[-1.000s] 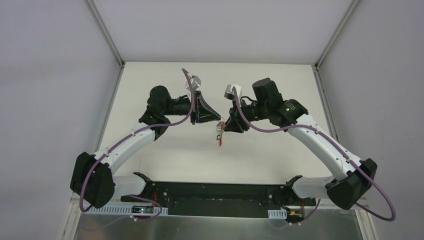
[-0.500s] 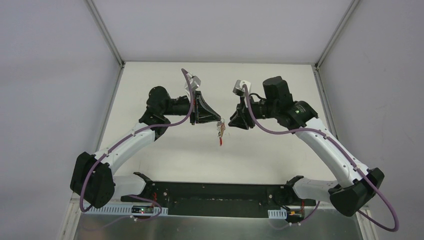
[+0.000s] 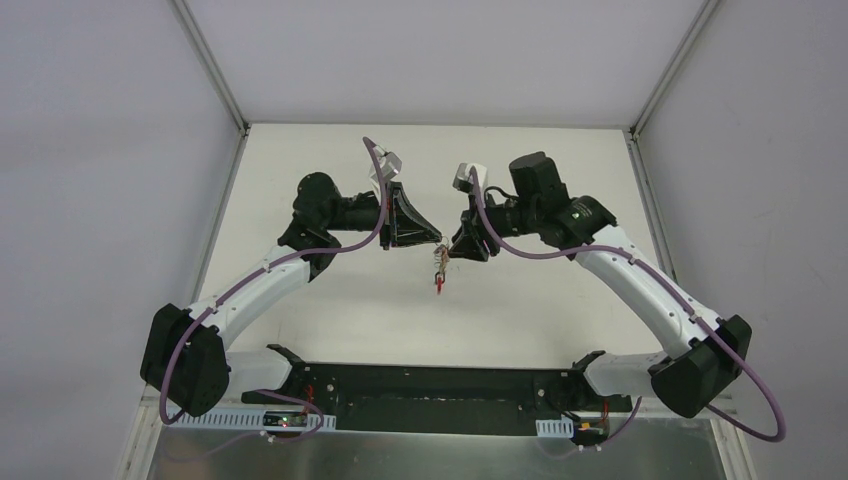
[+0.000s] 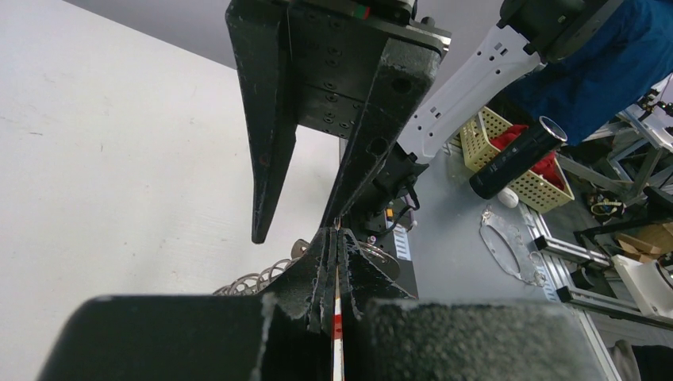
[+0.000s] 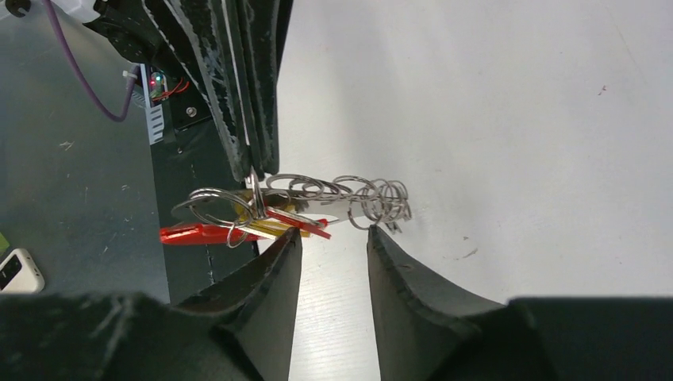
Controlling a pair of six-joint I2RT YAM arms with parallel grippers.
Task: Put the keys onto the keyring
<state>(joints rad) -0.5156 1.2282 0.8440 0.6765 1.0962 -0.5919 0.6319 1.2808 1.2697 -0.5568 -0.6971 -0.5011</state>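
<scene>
From the 2 bases at the near edge, both arms reach inward over the bench point(image 3: 330, 310) and almost meet in the air. The left pincer point(image 3: 438, 240) is closed tight on the keyring point(image 5: 208, 194), a grey wire loop with a red part, which hangs under its tips. With the loop hang keys point(image 5: 298, 225) with red and yellow heads and a chain of small silver rings point(image 5: 373, 198). The right pincer point(image 5: 333, 234) stands narrowly apart, gripping nothing, its 2 tips just beside this bunch.
</scene>
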